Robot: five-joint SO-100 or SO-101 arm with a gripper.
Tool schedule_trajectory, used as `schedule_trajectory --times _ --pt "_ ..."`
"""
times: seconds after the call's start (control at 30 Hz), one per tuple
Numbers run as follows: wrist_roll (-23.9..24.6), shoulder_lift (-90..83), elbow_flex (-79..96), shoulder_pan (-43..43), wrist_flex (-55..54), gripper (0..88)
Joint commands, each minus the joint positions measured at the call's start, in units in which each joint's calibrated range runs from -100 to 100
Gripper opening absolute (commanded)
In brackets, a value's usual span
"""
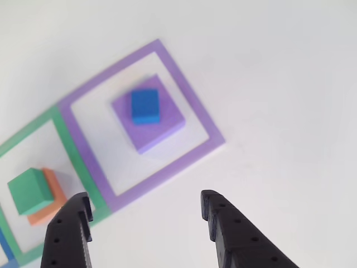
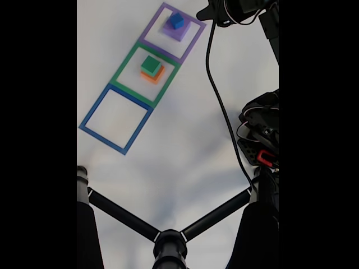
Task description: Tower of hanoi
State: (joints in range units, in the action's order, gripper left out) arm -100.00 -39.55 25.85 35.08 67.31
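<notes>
Your gripper [image 1: 146, 215] has its two black fingers [image 1: 70, 231] spread wide in the other view, nothing between them, only bare white table [image 1: 279, 84]. They rise from the bottom edge, tips up.

Just ahead of the gap, between the two tips and a little beyond, you see the near corner of the purple frame [image 1: 192, 100]. Further ahead, inside that frame, the purple block [image 1: 162, 131] lies flat with the blue cube [image 1: 145, 106] stacked on top, touching it. Both sit well clear of the fingers.

Off the left finger, just beside its tip, you get the green frame [image 1: 78, 162], sharing an edge with the purple one. Inside it the green cube [image 1: 30, 191] rests on the orange block [image 1: 54, 181], orange sticking out on the side nearest the finger. A sliver of blue frame [image 1: 4, 251] shows at the bottom left corner.

In the fixed view your gripper [image 2: 206, 12] hangs at the top, right beside the purple frame [image 2: 190, 45]; spread not readable there. Blue cube [image 2: 177, 21] on purple block [image 2: 175, 32], then green frame [image 2: 129, 61] with green cube [image 2: 150, 64] over orange block [image 2: 152, 75], then blue frame [image 2: 92, 115], farthest off. A black cable [image 2: 221, 106] runs down from the arm. A black tripod [image 2: 168, 244] fills the bottom.
</notes>
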Motion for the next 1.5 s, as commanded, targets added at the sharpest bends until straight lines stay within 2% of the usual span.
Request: schedule_trajectory --times 0.0,0.33,0.6,0.9,1.47 --pt "0.00 -3.40 18.36 0.87 -24.46 26.1" --pt "0.00 4.85 41.26 -0.35 -63.06 26.2" --pt "0.00 17.27 43.71 -2.26 -81.36 25.9" --pt "0.00 27.77 43.98 -3.25 -94.63 25.1" --pt "0.00 36.82 38.26 -3.40 -99.73 24.2"
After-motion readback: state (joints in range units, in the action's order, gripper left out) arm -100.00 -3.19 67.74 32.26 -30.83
